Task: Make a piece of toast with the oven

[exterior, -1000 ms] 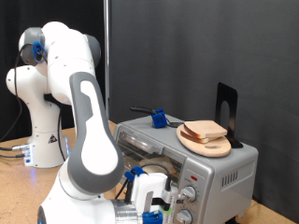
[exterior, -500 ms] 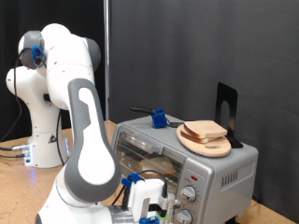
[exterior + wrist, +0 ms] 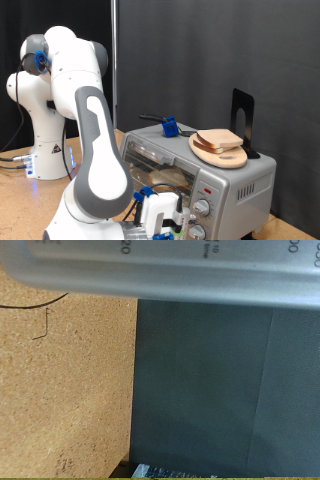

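Note:
The silver toaster oven (image 3: 238, 185) stands at the exterior view's right, its wire rack showing behind the front opening. Two slices of toast (image 3: 220, 138) lie stacked on a round wooden plate (image 3: 218, 153) on top of the oven. My gripper (image 3: 165, 228) is low at the exterior view's bottom edge, right in front of the oven's two knobs (image 3: 205, 207); its fingers are cut off by the frame. In the wrist view the oven's silver panel with dial numerals (image 3: 170, 270) is very close, and no fingers show.
A blue-handled tool (image 3: 169, 127) and a black stand (image 3: 242, 112) sit on the oven top. A white robot base (image 3: 40, 150) stands at the exterior view's left. The wrist view shows the wooden table (image 3: 60, 390) and a dark curtain (image 3: 220, 390).
My arm has lowered slightly and the hand has sunk a little lower by the knobs. Toast and plate have not moved.

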### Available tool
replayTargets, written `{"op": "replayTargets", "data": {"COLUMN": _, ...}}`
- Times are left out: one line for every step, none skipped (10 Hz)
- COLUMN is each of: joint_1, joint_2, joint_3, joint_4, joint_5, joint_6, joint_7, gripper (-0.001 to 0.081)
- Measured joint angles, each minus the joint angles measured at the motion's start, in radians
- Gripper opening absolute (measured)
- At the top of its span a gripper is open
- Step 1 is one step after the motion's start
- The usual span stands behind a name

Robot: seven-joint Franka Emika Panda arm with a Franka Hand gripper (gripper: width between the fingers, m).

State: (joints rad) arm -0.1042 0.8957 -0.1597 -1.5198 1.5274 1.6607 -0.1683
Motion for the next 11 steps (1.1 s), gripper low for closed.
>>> {"op": "replayTargets", "data": {"joint_1": 0.003, "joint_2": 0.0, "joint_3": 0.004, "joint_4": 0.0, "joint_5": 0.0, "joint_6": 0.0, "joint_7": -0.001, "gripper": 0.0801}}
{"op": "replayTargets", "data": {"joint_1": 0.008, "joint_2": 0.0, "joint_3": 0.005, "joint_4": -0.002, "joint_5": 0.0, "joint_6": 0.0, "joint_7": -0.002, "gripper": 0.0801}}
{"op": "replayTargets", "data": {"joint_1": 0.013, "joint_2": 0.0, "joint_3": 0.005, "joint_4": -0.006, "joint_5": 0.0, "joint_6": 0.003, "joint_7": -0.003, "gripper": 0.0801}}
{"op": "replayTargets", "data": {"joint_1": 0.017, "joint_2": 0.0, "joint_3": 0.006, "joint_4": -0.01, "joint_5": 0.0, "joint_6": 0.007, "joint_7": -0.004, "gripper": 0.0801}}
{"op": "replayTargets", "data": {"joint_1": 0.019, "joint_2": 0.0, "joint_3": 0.007, "joint_4": -0.011, "joint_5": 0.0, "joint_6": 0.012, "joint_7": -0.004, "gripper": 0.0801}}
{"op": "replayTargets", "data": {"joint_1": 0.02, "joint_2": 0.0, "joint_3": 0.007, "joint_4": -0.011, "joint_5": 0.0, "joint_6": 0.015, "joint_7": -0.004, "gripper": 0.0801}}
{"op": "replayTargets", "data": {"joint_1": 0.021, "joint_2": 0.001, "joint_3": 0.009, "joint_4": -0.012, "joint_5": 0.0, "joint_6": 0.018, "joint_7": -0.004, "gripper": 0.0801}}
{"op": "replayTargets", "data": {"joint_1": 0.022, "joint_2": 0.002, "joint_3": 0.012, "joint_4": -0.013, "joint_5": 0.0, "joint_6": 0.019, "joint_7": -0.004, "gripper": 0.0801}}
{"op": "replayTargets", "data": {"joint_1": 0.023, "joint_2": 0.002, "joint_3": 0.014, "joint_4": -0.014, "joint_5": 0.0, "joint_6": 0.019, "joint_7": -0.004, "gripper": 0.0801}}
{"op": "replayTargets", "data": {"joint_1": 0.024, "joint_2": 0.003, "joint_3": 0.015, "joint_4": -0.015, "joint_5": 0.0, "joint_6": 0.019, "joint_7": -0.004, "gripper": 0.0801}}
{"op": "replayTargets", "data": {"joint_1": 0.026, "joint_2": 0.003, "joint_3": 0.015, "joint_4": -0.015, "joint_5": 0.0, "joint_6": 0.019, "joint_7": -0.004, "gripper": 0.0801}}
